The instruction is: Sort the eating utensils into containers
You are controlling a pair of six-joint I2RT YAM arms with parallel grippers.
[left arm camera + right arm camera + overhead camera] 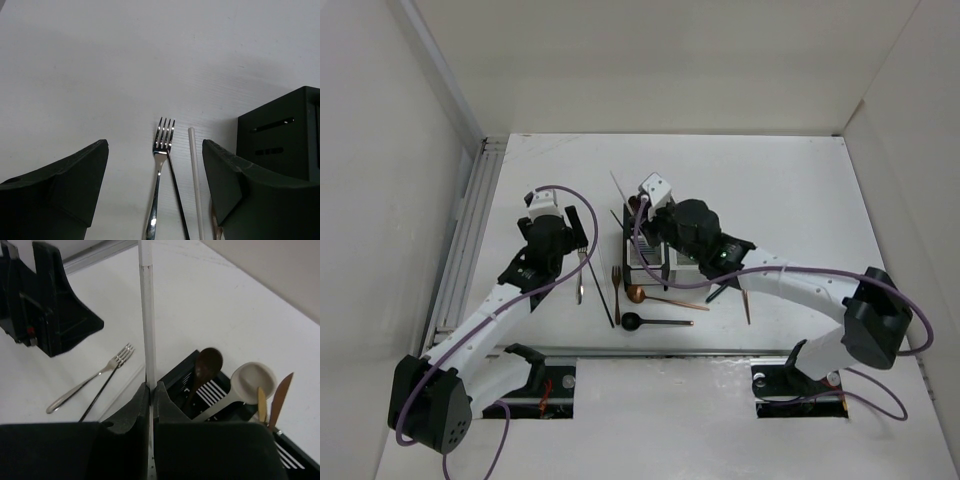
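The right gripper (151,388) is closed tight on a white chopstick (146,305), pinching it near its lower end. The stick stands nearly upright above the fingers, over the 9 o'clock edge of the caddy (648,262).

In the compartments just beside it, the right wrist view shows a dark brown spoon (207,364), a white spoon (251,382), a gold knife (262,404) and a copper knife (281,392), all standing up.

The left gripper (155,145) is spread wide and holds nothing. It hovers over the worktop (770,200) at 9 o'clock from the caddy. Between its fingers lie a silver fork (161,150), a black chopstick (178,200) touching the fork's neck, and a pale chopstick (194,170) just beside them.

At 6 o'clock from the caddy, a copper fork (616,288), a copper spoon (665,298) and a black spoon (658,322) lie flat on the worktop.
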